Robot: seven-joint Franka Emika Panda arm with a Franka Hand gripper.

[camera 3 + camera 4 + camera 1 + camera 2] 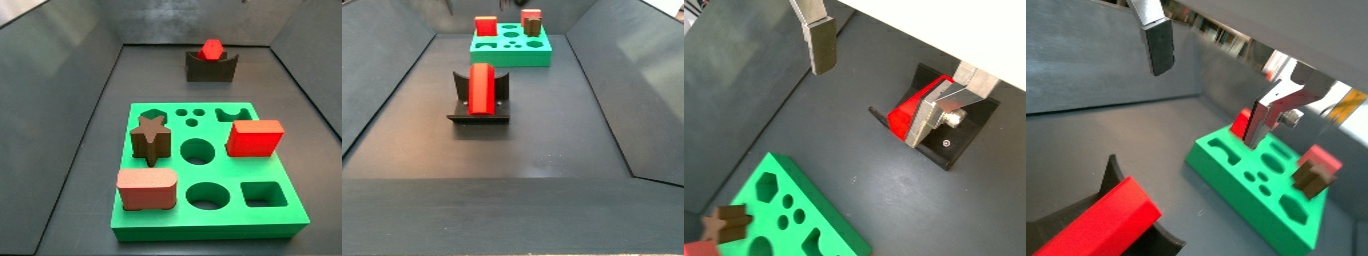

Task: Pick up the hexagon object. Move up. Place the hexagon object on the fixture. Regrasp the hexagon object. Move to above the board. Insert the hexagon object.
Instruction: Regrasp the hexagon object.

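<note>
Wrist view, tool [885, 82] fingers apart, empty (side views miss it), hexagon object [914, 106] on fixture [942, 143]

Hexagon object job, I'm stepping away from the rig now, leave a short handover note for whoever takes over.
Gripper: open and empty, above the floor, clear of the fixture.
Hexagon object: resting in the fixture's notch, untouched.
Board: holds a red cube, dark star block and pink block.
Done: pick up, placing on fixture.
Left: regrasp, move above board, insert.
</note>
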